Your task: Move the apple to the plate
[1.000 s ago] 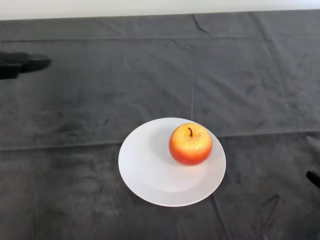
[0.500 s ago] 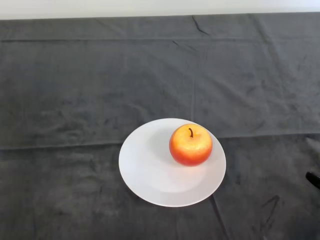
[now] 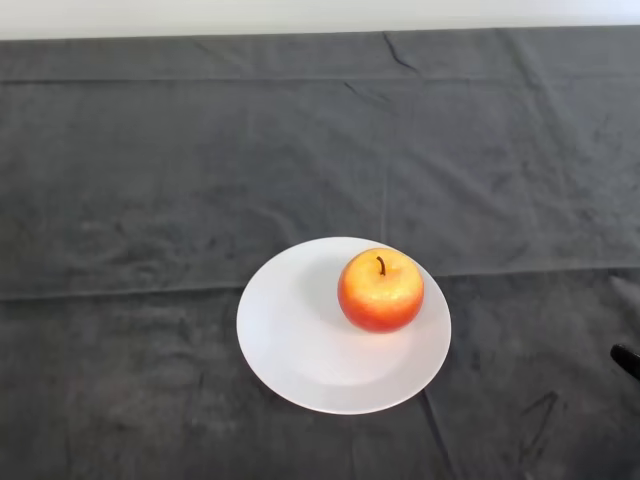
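A red and yellow apple [image 3: 380, 290] stands upright, stem up, on a white round plate [image 3: 290, 340]. It sits on the plate's right half, near the far rim. The plate lies on the dark cloth a little below the middle of the head view.
The dark cloth [image 3: 180, 170] covers the whole table and has folds and creases. The table's far edge [image 3: 300, 35] runs along the top of the view, with a pale wall behind it. A small dark object [image 3: 627, 358] shows at the right edge.
One second ago the black hand showed at the left edge of the view. It has moved out of view to the left. The apple and the plate have not moved.
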Controlling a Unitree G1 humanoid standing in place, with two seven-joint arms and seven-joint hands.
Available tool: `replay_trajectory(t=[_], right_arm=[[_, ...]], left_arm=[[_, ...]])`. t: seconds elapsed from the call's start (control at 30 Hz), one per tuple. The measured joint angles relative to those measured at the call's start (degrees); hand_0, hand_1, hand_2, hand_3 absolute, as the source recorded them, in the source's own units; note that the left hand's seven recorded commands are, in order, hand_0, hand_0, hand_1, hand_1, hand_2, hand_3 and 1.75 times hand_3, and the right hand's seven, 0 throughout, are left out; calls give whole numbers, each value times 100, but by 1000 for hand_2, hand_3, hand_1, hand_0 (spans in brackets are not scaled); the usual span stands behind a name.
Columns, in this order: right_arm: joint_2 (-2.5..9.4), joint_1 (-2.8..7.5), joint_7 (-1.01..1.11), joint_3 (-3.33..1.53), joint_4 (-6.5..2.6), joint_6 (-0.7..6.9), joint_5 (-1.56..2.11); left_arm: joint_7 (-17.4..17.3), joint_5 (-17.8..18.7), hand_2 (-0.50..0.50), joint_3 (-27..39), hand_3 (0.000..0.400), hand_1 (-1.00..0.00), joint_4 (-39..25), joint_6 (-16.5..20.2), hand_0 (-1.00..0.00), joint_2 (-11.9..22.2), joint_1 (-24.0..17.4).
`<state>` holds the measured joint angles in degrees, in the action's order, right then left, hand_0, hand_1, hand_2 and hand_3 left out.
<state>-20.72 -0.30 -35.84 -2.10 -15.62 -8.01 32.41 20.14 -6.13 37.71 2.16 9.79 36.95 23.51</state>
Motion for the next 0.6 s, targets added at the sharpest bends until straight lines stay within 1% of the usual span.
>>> replay_trajectory(t=[0.2,0.4,0.6], right_arm=[[0,0,-2,-5,0,0,3],[1,1,-3,-12,-2,0,3],[0,1,-5,-14,-4,0,4]], left_arm=[[109,3,0,312,0,0,323,-126,0,16,0],[214,15,0,586,0,0,506,-248,0,23,0],[293,33,0,687,0,0,651,-341,0,75,-2]])
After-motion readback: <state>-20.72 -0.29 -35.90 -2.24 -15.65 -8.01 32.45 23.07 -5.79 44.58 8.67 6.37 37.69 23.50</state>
